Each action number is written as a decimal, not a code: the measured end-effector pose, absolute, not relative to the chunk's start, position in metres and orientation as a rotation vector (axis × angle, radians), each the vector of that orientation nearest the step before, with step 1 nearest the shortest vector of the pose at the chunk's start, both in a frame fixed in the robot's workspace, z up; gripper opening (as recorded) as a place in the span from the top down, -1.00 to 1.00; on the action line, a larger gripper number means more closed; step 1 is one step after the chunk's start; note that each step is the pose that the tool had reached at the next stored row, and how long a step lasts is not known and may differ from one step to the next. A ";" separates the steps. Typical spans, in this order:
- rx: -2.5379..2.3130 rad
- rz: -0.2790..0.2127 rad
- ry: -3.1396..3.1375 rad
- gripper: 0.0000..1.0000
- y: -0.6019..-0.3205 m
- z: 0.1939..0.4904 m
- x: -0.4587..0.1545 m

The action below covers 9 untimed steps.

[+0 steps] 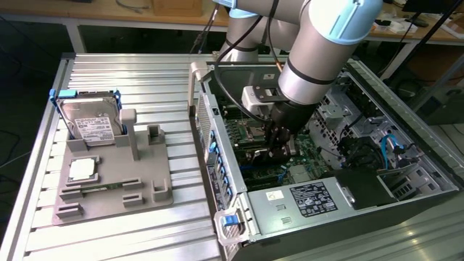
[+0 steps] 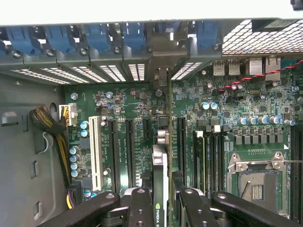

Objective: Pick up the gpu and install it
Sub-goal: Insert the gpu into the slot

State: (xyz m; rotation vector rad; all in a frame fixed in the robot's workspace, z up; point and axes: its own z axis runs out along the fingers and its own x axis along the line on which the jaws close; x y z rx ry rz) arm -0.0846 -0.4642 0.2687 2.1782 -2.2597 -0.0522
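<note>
1. The computer case (image 1: 340,231), its near corner closest to the exterior camera, lies on its side on the slatted tabletop (image 1: 130,70) with the open face up. I judge this gives the arm a straight way down to the board inside.
2. The arm (image 1: 323,43) reaches down into the case from above, its wrist over the motherboard (image 2: 123,101).
3. The grey fixture (image 1: 149,174) sits on the tabletop at the exterior view's left, beside the case. Its posts hold spare parts at set places. The hard drive (image 1: 91,122) stands propped upright in 1 cradle, and the memory stick (image 1: 98,188) stands on its long edge between 2 slotted holders toward the front.
4. The gpu (image 2: 160,182) is inside the case, not on the fixture. In the wrist view it stands on edge, parallel to the long black slots (image 2: 113,151), and its far end points toward the perforated rear wall. Held upright like this, its lower edge can meet a slot. I cannot tell whether it is seated.
5. The jaws are narrowed to about the card's thickness, 1 on each face, pinching the gpu near its upper edge.
6. The blue latches (image 2: 99,35) line the rear wall above the bracket openings.
</note>
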 end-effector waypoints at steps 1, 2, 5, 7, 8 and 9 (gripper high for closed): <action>2.178 -0.052 -2.260 0.46 -0.464 0.269 -0.085; 2.178 -0.052 -2.260 0.46 -0.464 0.269 -0.085; 2.179 -0.055 -2.261 0.46 -0.464 0.268 -0.085; 2.180 -0.057 -2.262 0.46 -0.464 0.268 -0.085; 2.180 -0.057 -2.262 0.46 -0.464 0.268 -0.085; 2.180 -0.057 -2.262 0.46 -0.464 0.268 -0.085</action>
